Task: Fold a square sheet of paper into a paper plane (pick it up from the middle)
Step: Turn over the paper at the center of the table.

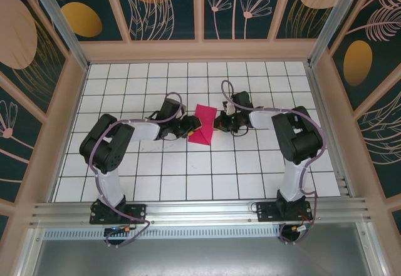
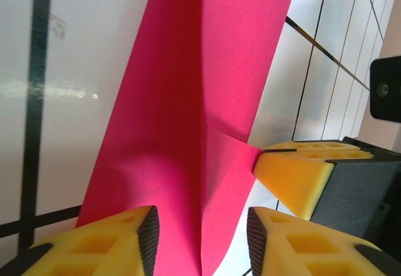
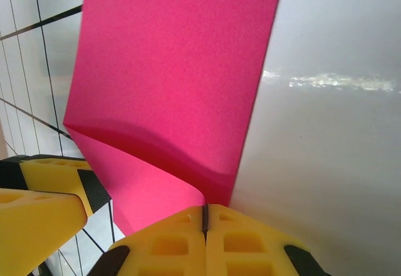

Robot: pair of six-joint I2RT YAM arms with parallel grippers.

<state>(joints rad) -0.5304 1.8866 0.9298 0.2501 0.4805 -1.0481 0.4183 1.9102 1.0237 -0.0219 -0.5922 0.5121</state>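
The square sheet of paper (image 1: 202, 126) is partly folded, and I judge the task well short of done. Seen from above, its near end is about as square as its far end, with a slanting fold line across it. The whole piece is narrower than a full square. 1 raised lengthwise crease runs along it in the left wrist view. No sharp nose and no wing folds can be made out, so most of the shaping looks left to do.

From the near edge of the worktop (image 1: 188, 182) the 2 arms reach inward and meet around the middle tiles, with the sheet between them.

The right claw (image 3: 203, 223) is closed tight. Its 2 yellow pads are pressed together on an edge of the sheet, which curls up out of the pinch and runs away over the white surface.

The left claw (image 2: 200, 241) comes in from the opposite side with its jaws standing apart. The sheet passes through the gap with the crease between the 2 pads. No pad looks pressed against the paper, so I read this claw as open, straddling rather than gripping. Just beyond it, the right claw's fingertip pinches a folded corner. Farther on, the sheet's far end lies free on the worktop.
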